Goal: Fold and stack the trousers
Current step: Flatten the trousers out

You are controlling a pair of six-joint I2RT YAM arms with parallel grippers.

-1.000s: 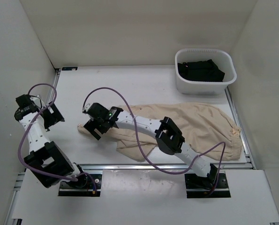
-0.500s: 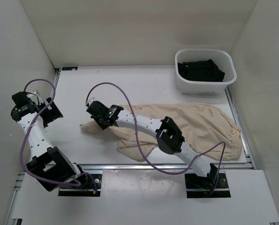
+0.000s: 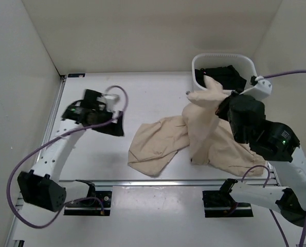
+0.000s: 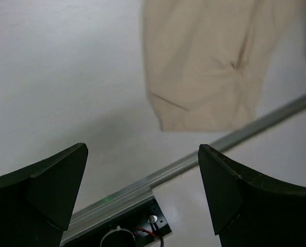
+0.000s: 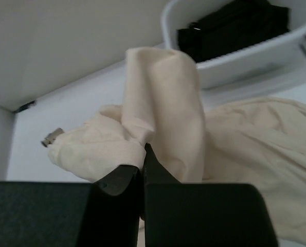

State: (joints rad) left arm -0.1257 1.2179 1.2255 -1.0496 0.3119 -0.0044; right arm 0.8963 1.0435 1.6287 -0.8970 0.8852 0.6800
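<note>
Fold barely begun, nothing stacked: right gripper [image 5: 143,149] pressed together pinching one leg end of trousers [image 3: 158,144] aloft near white bin [image 3: 248,62], rest trailing below on table [image 3: 91,92]; left gripper [image 4: 142,149] spread, empty, cloth ahead.

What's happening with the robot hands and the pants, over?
Right gripper shut on trousers, one end lifted. Left gripper open, empty. White bin just beyond lifted cloth.

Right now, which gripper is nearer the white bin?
Right. The right gripper, shut on the trousers, holds them up just in front of the white bin; the left gripper hangs open over the table's left side, far from it.
</note>
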